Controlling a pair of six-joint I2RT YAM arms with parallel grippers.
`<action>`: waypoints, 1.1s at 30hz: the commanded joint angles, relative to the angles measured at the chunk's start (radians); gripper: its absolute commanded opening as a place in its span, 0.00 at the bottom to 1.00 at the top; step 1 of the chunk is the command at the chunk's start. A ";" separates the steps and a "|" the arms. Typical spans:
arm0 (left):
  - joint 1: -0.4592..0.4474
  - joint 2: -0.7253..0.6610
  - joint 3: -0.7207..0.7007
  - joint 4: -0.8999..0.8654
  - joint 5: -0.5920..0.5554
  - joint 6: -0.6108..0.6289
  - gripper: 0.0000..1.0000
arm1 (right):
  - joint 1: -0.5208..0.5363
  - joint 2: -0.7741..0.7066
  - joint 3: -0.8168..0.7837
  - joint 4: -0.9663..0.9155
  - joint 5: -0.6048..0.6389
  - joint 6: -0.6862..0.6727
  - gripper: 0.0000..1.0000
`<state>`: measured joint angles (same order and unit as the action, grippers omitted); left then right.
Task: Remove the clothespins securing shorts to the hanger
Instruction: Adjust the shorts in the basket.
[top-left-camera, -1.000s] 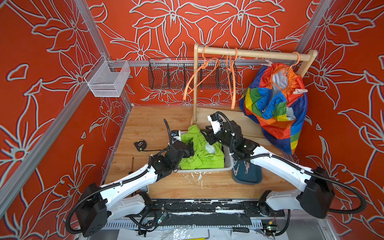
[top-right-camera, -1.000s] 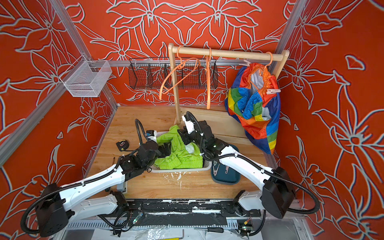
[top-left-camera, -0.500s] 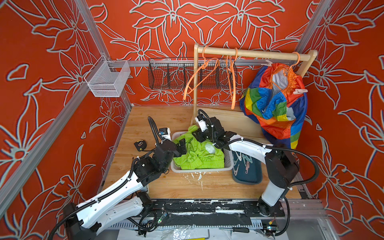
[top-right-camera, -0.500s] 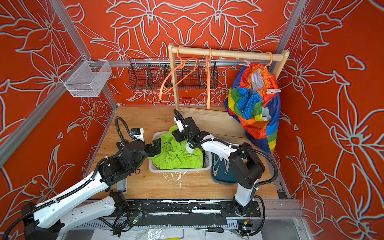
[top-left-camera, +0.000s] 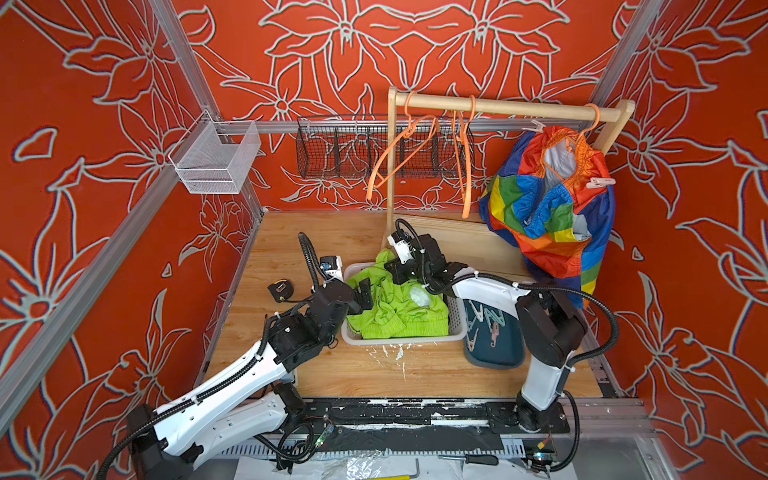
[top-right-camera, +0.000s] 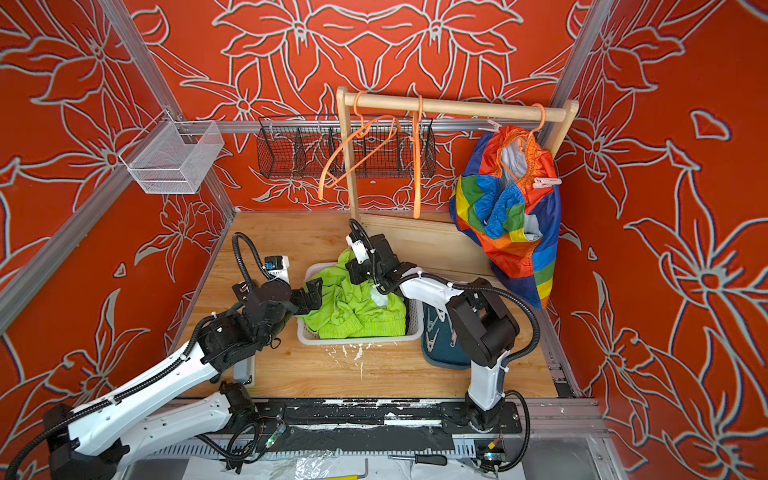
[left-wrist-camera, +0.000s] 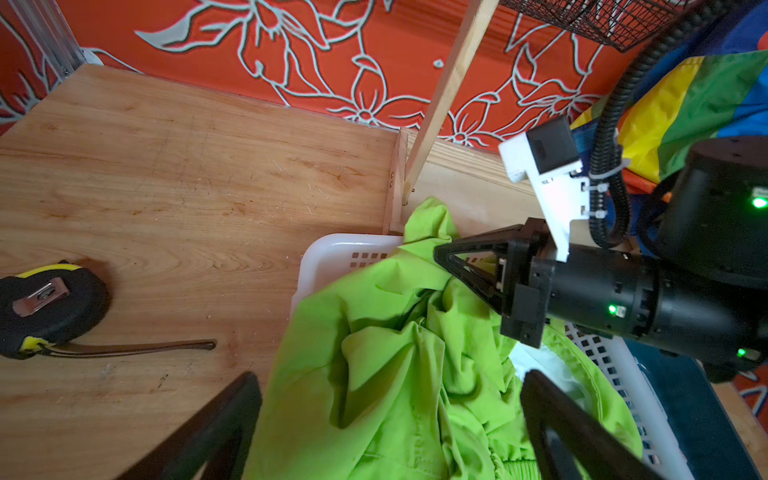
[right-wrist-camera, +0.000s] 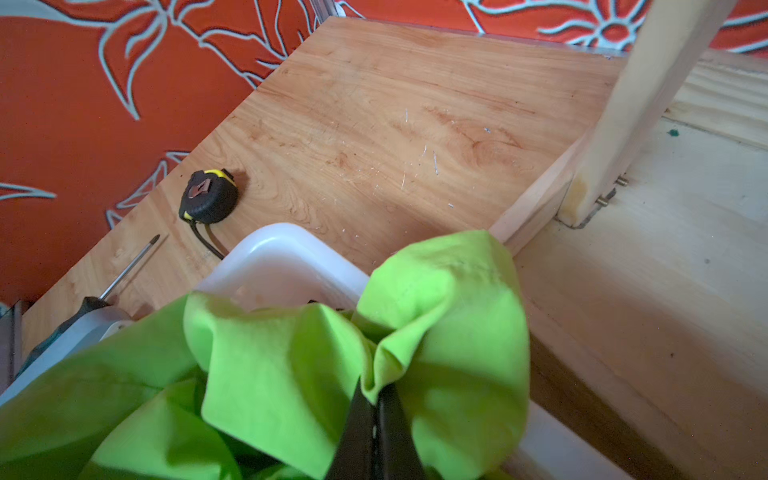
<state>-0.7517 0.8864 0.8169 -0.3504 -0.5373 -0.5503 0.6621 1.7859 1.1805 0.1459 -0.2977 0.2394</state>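
While the lime green shorts (top-left-camera: 395, 309) are heaped in the basket (top-left-camera: 401, 341), pinched by the clenched right hand (right-wrist-camera: 376, 409) beside the released left hand (left-wrist-camera: 388, 376), the rainbow shorts (top-left-camera: 548, 224) are still pegged up by a pink clothespin (top-left-camera: 599, 181).

The right gripper (right-wrist-camera: 376, 399) has its black jaws pressed together on a bunched fold of the lime green shorts (right-wrist-camera: 291, 365), which spill over the corner of the white basket (right-wrist-camera: 286, 249). On the wooden tabletop (right-wrist-camera: 395, 124), a tape measure (right-wrist-camera: 208, 195) and a screwdriver (right-wrist-camera: 129, 266) lie near the wall-side edge. The rack's wooden post (right-wrist-camera: 640, 95) stands on a pale base board.
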 joint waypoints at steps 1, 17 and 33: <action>0.011 -0.015 -0.004 0.014 -0.015 0.003 0.97 | -0.001 -0.131 -0.064 0.001 -0.032 0.004 0.00; 0.044 0.030 -0.012 0.074 0.012 0.016 0.97 | 0.056 -0.120 -0.484 0.239 0.022 0.203 0.00; 0.133 0.014 -0.002 0.080 0.133 0.039 0.97 | 0.076 -0.487 -0.545 0.131 0.324 -0.004 0.55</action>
<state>-0.6411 0.9073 0.8040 -0.2890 -0.4496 -0.5228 0.7452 1.4193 0.6022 0.4747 -0.0544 0.3141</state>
